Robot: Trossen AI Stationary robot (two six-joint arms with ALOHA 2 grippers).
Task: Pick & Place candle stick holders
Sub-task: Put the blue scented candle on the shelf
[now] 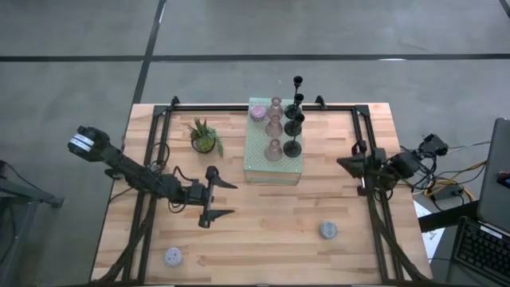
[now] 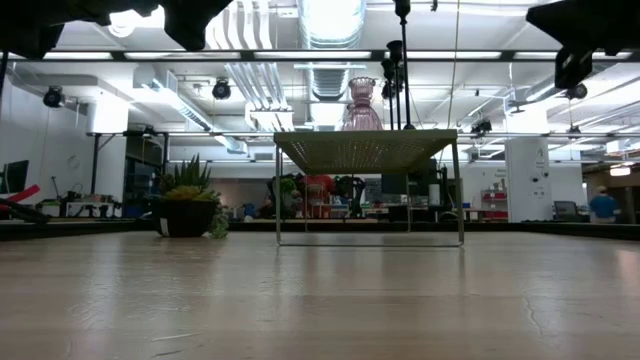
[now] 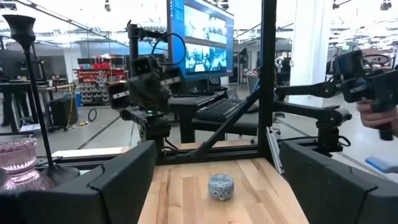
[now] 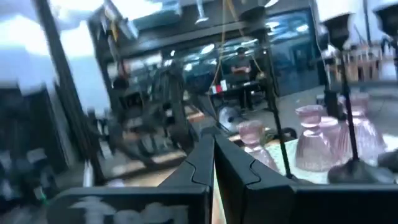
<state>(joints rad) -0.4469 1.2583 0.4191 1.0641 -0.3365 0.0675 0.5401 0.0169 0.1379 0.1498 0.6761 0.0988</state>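
Several pink glass holders and several slim black holders stand on their round bases on the pale green perforated block at the table's far middle. Two grey-blue holders rest on the table: one at the near right, one at the near left. My left gripper is open and empty above the table's left middle, pointing right; in the left wrist view the near-right grey-blue holder lies well ahead of it. My right gripper is shut and empty at the right, pointing toward the block.
A small green potted plant stands left of the block. A black frame runs along the table's far and side edges. Bare wood lies between the two grey-blue holders. A person's hand shows beyond the table's right side.
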